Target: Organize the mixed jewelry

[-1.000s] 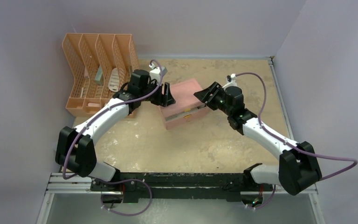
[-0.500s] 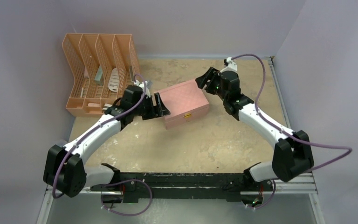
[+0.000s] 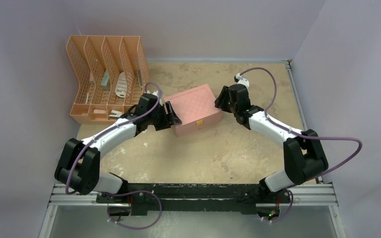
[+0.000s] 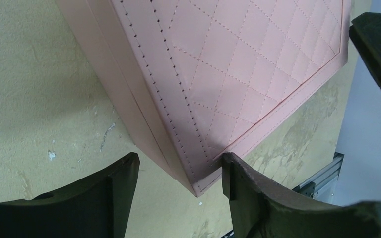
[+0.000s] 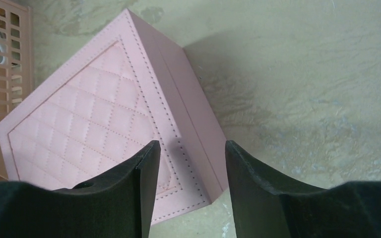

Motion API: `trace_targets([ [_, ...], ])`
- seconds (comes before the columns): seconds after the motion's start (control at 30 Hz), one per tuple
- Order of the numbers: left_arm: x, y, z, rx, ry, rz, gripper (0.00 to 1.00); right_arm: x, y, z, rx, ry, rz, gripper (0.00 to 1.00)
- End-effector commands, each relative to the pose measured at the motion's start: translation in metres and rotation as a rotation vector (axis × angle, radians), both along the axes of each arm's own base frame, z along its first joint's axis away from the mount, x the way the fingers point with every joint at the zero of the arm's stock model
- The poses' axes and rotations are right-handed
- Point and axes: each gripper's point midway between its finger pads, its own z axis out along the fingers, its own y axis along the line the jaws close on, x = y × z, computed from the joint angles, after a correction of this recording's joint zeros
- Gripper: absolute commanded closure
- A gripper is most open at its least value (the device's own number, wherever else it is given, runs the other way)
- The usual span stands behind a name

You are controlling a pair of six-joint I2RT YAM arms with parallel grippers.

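The mixed jewelry is out of view. A pink quilted jewelry box [image 3: 194, 109] lies shut on the table, its gold clasp facing the arms. My left gripper [image 3: 171, 115] is at the box's left corner. In the left wrist view the open left gripper [image 4: 178, 163] straddles that corner of the box [image 4: 238, 64], with one fingertip [image 4: 230, 171] close against the lid's edge and the other apart from the side wall. My right gripper [image 3: 222, 99] is at the box's right end. The right wrist view shows the open right gripper [image 5: 192, 148] above the corner of the box [image 5: 94, 124], with nothing held.
An orange slotted file rack [image 3: 106, 74] with a few items in it stands at the back left, close behind the left arm; its mesh [image 5: 0, 64] shows in the right wrist view. Purple walls close the table at the back and right.
The box's lid stood raised a second ago and now lies shut. Both grippers have drawn in and come low at the box's two ends.
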Motion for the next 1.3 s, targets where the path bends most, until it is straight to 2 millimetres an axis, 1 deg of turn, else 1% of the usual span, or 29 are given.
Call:
trace_targets([
  [0.0, -0.005, 0.022, -0.028, 0.112, 0.025, 0.051, 0.39, -0.003, -0.007, -0.016, -0.004, 0.037, -0.041, 0.49],
  [0.13, -0.013, 0.031, -0.047, 0.152, 0.065, 0.061, 0.4, -0.013, -0.006, -0.035, 0.013, 0.097, -0.048, 0.53],
  [0.23, -0.017, 0.033, -0.056, 0.169, 0.088, 0.065, 0.4, -0.025, -0.004, -0.053, 0.03, 0.154, -0.035, 0.56],
  [0.3, -0.018, 0.036, -0.063, 0.182, 0.103, 0.069, 0.4, -0.033, -0.008, -0.068, 0.024, 0.193, -0.052, 0.58],
  [0.4, -0.019, 0.039, -0.069, 0.205, 0.114, 0.072, 0.41, -0.041, -0.016, -0.081, 0.012, 0.223, -0.092, 0.59],
  [0.57, -0.022, 0.045, -0.081, 0.236, 0.14, 0.087, 0.41, -0.052, -0.017, -0.097, 0.033, 0.258, -0.102, 0.61],
  [0.63, -0.024, 0.046, -0.085, 0.244, 0.148, 0.091, 0.41, -0.052, -0.015, -0.097, 0.046, 0.258, -0.098, 0.62],
  [0.67, -0.023, 0.047, -0.085, 0.249, 0.147, 0.094, 0.41, -0.051, -0.014, -0.092, 0.055, 0.245, -0.095, 0.62],
  [0.7, -0.02, 0.046, -0.08, 0.246, 0.132, 0.092, 0.41, -0.048, -0.013, -0.084, 0.063, 0.222, -0.09, 0.61],
  [0.73, -0.018, 0.046, -0.073, 0.242, 0.115, 0.09, 0.4, -0.043, -0.012, -0.071, 0.072, 0.188, -0.087, 0.61],
  [0.8, -0.008, 0.042, -0.049, 0.222, 0.047, 0.079, 0.39, -0.032, -0.01, -0.038, 0.09, 0.112, -0.086, 0.58],
  [0.83, -0.003, 0.04, -0.034, 0.21, 0.007, 0.076, 0.38, -0.026, -0.009, -0.017, 0.102, 0.065, -0.087, 0.56],
  [0.9, 0.007, 0.038, 0.006, 0.185, -0.094, 0.074, 0.37, -0.02, -0.01, 0.026, 0.122, -0.023, -0.088, 0.51],
  [0.93, 0.008, 0.04, 0.027, 0.176, -0.144, 0.077, 0.36, -0.017, -0.014, 0.049, 0.131, -0.076, -0.102, 0.49],
  [0.97, 0.008, 0.042, 0.047, 0.169, -0.186, 0.084, 0.35, -0.018, -0.022, 0.07, 0.132, -0.134, -0.129, 0.45],
  [1.0, 0.007, 0.045, 0.064, 0.166, -0.225, 0.089, 0.34, -0.023, -0.028, 0.087, 0.139, -0.181, -0.145, 0.41],
  [1.07, -0.001, 0.05, 0.096, 0.147, -0.292, 0.088, 0.32, -0.038, -0.041, 0.111, 0.159, -0.242, -0.167, 0.36],
  [1.1, -0.007, 0.053, 0.11, 0.138, -0.322, 0.087, 0.32, -0.047, -0.049, 0.127, 0.165, -0.287, -0.181, 0.34],
  [1.13, -0.013, 0.056, 0.124, 0.126, -0.357, 0.087, 0.31, -0.055, -0.058, 0.135, 0.153, -0.305, -0.202, 0.32],
  [1.23, -0.034, 0.068, 0.158, 0.127, -0.437, 0.071, 0.3, -0.076, -0.089, 0.168, 0.122, -0.372, -0.293, 0.28],
  [1.27, -0.04, 0.076, 0.166, 0.149, -0.453, 0.083, 0.29, -0.082, -0.099, 0.18, 0.111, -0.401, -0.324, 0.26],
])
